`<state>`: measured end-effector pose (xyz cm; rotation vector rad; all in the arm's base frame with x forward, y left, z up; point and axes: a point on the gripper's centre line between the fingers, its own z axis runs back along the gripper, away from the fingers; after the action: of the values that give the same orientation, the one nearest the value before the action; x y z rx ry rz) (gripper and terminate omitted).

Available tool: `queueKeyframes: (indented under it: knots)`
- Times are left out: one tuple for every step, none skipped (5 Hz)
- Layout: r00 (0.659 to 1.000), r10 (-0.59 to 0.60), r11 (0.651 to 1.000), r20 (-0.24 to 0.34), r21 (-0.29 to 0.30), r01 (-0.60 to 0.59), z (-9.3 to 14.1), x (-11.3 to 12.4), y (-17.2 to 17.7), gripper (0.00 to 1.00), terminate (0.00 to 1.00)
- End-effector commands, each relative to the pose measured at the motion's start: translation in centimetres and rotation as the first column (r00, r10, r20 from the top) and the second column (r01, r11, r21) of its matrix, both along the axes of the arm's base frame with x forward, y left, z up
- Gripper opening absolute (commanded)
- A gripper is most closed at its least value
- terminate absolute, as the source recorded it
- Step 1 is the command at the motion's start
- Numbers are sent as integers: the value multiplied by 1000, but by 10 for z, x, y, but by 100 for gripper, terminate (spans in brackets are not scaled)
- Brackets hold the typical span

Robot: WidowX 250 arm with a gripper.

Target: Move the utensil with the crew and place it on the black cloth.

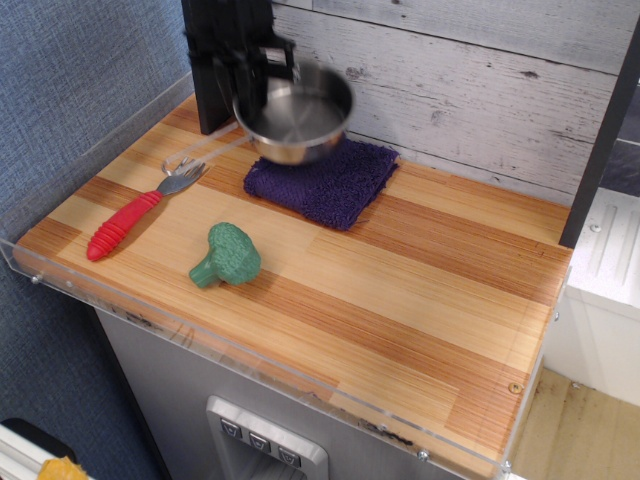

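Above the black cloth (322,181), the empty pan (295,115), in the fingers (250,80).

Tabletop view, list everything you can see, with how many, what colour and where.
pan: one, shiny steel, held up over the back edge of the cloth, wire handle pointing left
cloth: one, dark purple, back middle of the table
fork: one, metal with red handle, left side
toy broccoli: one, green, front of the cloth, left of centre
table: one, striped wood, clear rim along the front and left edges
plank wall: one, grey-white, behind the table
gripper: one, black, at the pan's left rim, apparently holding it
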<state>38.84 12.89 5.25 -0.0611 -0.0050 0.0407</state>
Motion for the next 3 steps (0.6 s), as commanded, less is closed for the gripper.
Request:
queueKeyframes:
  knots:
    - [999, -22, 1000, -35, 4, 22, -23, 15, -15, 0, 0]
    - [998, -24, 999, -56, -38, 22, -42, 21, -27, 0, 0]
    - [999, -28, 999, -31, -40, 27, -38, 25, -37, 0, 0]
